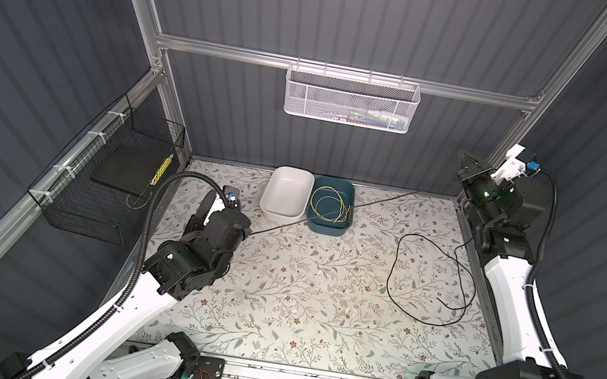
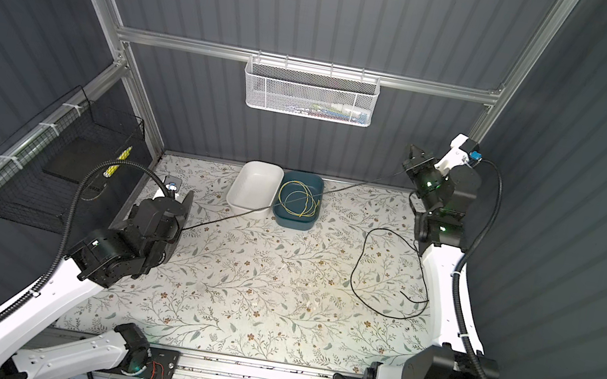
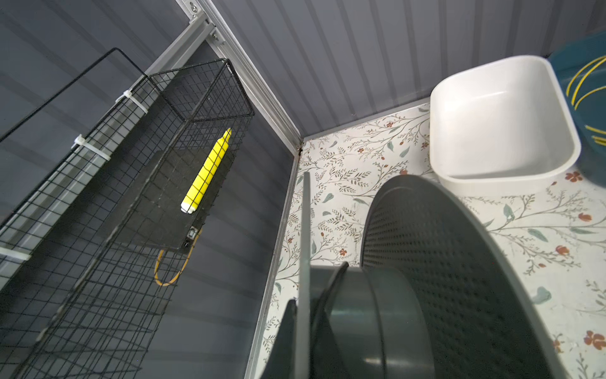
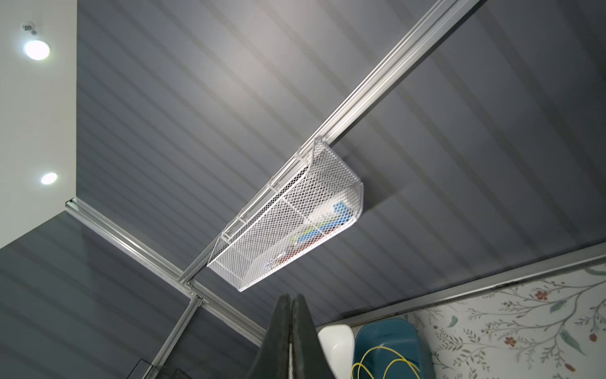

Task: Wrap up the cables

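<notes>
- Nearest, the slack of the thin black cable (image 1: 389, 279) lies in one open loop on the right of the floral-patterned worktop (image 1: 294, 303). Feed it out gradually so it does not knot.
- The left gripper (image 3: 300, 328) has its fingers (image 3: 282, 334) clenched on the thin flange of a dark grey plastic reel (image 3: 442, 262). Steady turning should lay even turns on the hub.
- The taut span crosses above the white plastic tub (image 1: 280, 215) and the teal tub (image 1: 328, 228) with its yellow wire coil (image 1: 312, 200). Hold it high enough to miss them.
- Farthest, the right gripper (image 4: 292, 315) is raised with its fingers pressed together, apparently pinching the cable. Light tension is best.
</notes>
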Controlling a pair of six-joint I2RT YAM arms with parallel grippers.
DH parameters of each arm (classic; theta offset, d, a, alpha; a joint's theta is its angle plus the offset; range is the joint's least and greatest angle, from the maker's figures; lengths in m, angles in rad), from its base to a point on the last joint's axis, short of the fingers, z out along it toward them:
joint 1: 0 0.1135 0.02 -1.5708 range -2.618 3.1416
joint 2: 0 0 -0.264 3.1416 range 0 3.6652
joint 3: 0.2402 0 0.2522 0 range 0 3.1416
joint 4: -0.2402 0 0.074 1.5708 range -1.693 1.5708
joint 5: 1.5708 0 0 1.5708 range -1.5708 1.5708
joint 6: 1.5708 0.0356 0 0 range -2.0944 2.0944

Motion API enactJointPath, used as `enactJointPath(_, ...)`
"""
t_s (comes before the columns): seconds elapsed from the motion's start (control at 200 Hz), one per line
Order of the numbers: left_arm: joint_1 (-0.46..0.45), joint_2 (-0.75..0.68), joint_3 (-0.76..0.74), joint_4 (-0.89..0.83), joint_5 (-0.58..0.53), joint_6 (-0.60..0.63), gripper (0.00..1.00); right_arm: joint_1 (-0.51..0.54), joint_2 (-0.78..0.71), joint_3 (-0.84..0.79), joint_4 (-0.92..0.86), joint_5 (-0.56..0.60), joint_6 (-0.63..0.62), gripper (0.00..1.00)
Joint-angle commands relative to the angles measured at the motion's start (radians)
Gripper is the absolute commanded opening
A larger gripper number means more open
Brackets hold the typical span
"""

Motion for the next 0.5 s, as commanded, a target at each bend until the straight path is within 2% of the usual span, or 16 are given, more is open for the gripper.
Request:
enactJointPath(0.0, 0.01, -0.038, 0.028, -0.074, -0.056, -0.021, 0.0, -0.053, 0.055, 0.063, -0.004, -0.023, 0.011, 0.08)
enactJointPath(0.215, 0.009, -0.052, 0.093, -0.147, -0.052, -0.024, 0.0, -0.102, 0.22, 0.164, -0.036, -0.049, 0.016, 0.08)
enactJointPath(0.285, 0.009, -0.053, 0.12, -0.166, -0.034, -0.018, 0.0, -0.102, 0.273, 0.197, -0.048, -0.049, 0.01, 0.02)
enactJointPath(0.495, 0.009, -0.043, 0.183, -0.225, 0.199, 0.086, 0.0, -0.069, 0.396, 0.257, -0.06, -0.014, -0.004, 0.0)
